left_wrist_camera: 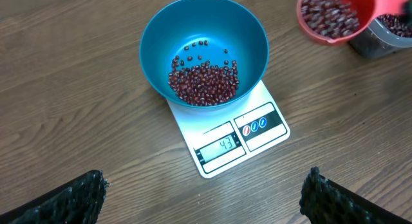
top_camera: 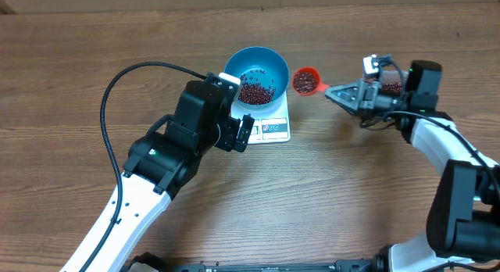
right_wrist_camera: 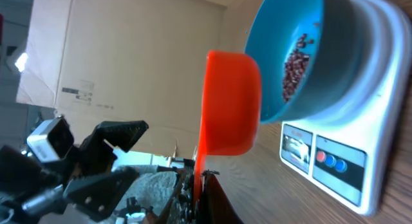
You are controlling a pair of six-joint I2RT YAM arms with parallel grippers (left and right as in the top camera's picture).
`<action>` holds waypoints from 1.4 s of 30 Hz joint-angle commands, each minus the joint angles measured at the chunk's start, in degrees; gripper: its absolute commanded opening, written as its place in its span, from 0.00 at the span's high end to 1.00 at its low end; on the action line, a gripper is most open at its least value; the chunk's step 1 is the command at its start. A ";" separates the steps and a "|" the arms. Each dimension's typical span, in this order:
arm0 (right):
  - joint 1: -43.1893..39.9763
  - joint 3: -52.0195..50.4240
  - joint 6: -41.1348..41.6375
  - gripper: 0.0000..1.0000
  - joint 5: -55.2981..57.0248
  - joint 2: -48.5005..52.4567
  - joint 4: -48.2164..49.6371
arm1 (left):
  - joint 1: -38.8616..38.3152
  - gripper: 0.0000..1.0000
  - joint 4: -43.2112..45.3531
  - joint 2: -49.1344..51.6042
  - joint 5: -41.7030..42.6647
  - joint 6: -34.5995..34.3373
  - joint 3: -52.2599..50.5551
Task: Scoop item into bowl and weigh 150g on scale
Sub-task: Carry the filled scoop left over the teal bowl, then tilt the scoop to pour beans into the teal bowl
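The blue bowl (top_camera: 262, 61) stands on the white scale (top_camera: 273, 130) with a heap of red-brown beans (top_camera: 255, 92) in it. In the left wrist view the bowl (left_wrist_camera: 199, 24) holds the beans (left_wrist_camera: 203, 82) and the scale (left_wrist_camera: 193, 130) display reads 43. My right gripper (top_camera: 337, 93) is shut on the handle of a red scoop (top_camera: 305, 80) full of beans, just right of the bowl's rim. The right wrist view shows the scoop (right_wrist_camera: 232, 102) beside the bowl (right_wrist_camera: 328, 50). My left gripper (top_camera: 244, 134) is open and holds nothing, at the scale's front left, fingers (left_wrist_camera: 71, 198) wide apart.
A clear tub (left_wrist_camera: 386, 31) of beans stands right of the scale, partly hidden behind the right gripper in the overhead view. The left arm's black cable (top_camera: 117, 84) loops over the table at the left. Bare wooden tabletop (top_camera: 328, 194) lies in front of the scale.
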 commanded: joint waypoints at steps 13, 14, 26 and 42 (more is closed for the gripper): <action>14.67 0.26 10.62 0.96 19.12 0.04 15.30 | 0.24 0.00 0.15 0.24 -0.52 0.26 1.51; 15.06 0.26 10.60 0.96 21.00 0.04 15.54 | 0.24 0.01 0.15 0.24 -0.52 0.26 1.49; 15.47 0.26 -5.05 0.96 28.02 0.04 15.50 | 0.24 0.01 0.15 0.24 -0.52 0.26 1.49; 17.46 0.26 -31.39 0.96 27.96 0.04 15.50 | 0.24 0.00 0.15 0.24 -0.52 0.26 1.49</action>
